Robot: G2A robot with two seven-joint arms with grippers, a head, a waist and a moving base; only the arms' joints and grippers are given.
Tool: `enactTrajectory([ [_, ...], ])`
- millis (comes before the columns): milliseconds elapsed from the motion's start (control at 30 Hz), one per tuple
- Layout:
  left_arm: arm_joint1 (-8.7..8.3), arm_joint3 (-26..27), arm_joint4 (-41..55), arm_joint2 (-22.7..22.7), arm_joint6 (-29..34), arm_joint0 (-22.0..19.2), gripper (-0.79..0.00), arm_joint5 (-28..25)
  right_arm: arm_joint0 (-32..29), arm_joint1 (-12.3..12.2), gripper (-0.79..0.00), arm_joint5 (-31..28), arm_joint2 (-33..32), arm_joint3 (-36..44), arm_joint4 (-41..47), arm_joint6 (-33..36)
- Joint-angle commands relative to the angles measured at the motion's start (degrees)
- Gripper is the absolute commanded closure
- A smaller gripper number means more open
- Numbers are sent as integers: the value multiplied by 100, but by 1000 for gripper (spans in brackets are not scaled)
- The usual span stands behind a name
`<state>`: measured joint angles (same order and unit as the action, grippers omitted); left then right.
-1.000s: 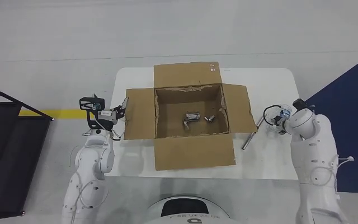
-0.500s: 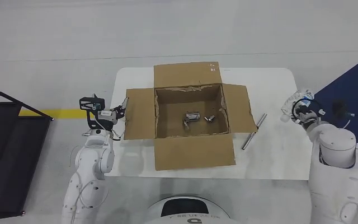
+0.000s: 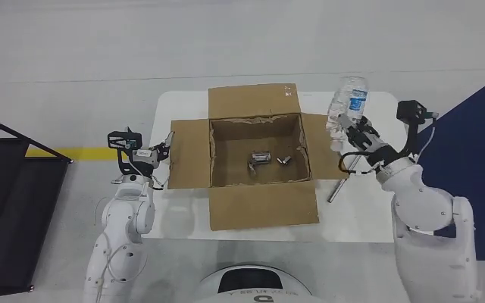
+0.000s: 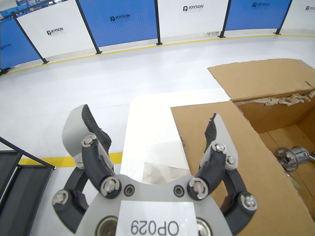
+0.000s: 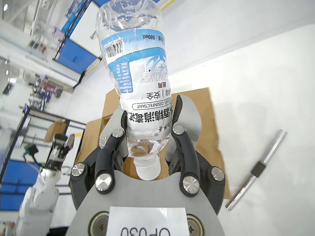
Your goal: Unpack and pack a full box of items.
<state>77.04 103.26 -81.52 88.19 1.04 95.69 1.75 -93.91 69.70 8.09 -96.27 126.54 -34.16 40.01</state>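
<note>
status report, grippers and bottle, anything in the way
Right gripper shut on bottle, near box's right flap. Left gripper open, empty, by left flap. Metal parts in box; rod on table beside it.

— Any writing to see?
— A printed label (image 5: 137, 79) round the bottle (image 5: 128, 18) (its middle), a code tag (image 4: 153, 224) on the left gripper (image 4: 149, 114), another on the right gripper (image 5: 151, 109), logos (image 4: 119, 18) on the fence panels (image 4: 196, 28).
</note>
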Motion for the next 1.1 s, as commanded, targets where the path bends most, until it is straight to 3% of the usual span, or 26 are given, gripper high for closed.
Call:
enactTrajectory([
  [0,0,0,0,0,0,0,-785,0,306,-15,0,-102,581,-21,-495,334],
  [200,0,0,0,0,0,0,-785,0,1239,-17,0,-192,1948,-625,-1880,1171],
  [333,0,0,0,0,0,0,-785,0,1668,15,0,-441,2671,-1112,-2556,1335],
  [533,0,0,0,0,0,0,-785,0,2119,103,0,-326,3289,-1785,-2847,1517],
  [567,0,0,0,0,0,0,-785,0,2187,113,-31,-332,3357,-1905,-2889,1563],
  [600,0,0,0,0,0,0,-785,0,2263,122,-274,-357,3453,-2074,-3035,1622],
  [700,0,0,0,0,0,0,-785,0,2390,149,-785,-283,3565,-2329,-3146,1705],
  [933,0,0,0,0,0,0,-785,0,2469,169,-785,-166,3526,-2320,-3164,1758],
  [1067,0,0,0,0,0,0,-785,0,2145,122,-785,45,3049,-1682,-3052,1381],
])
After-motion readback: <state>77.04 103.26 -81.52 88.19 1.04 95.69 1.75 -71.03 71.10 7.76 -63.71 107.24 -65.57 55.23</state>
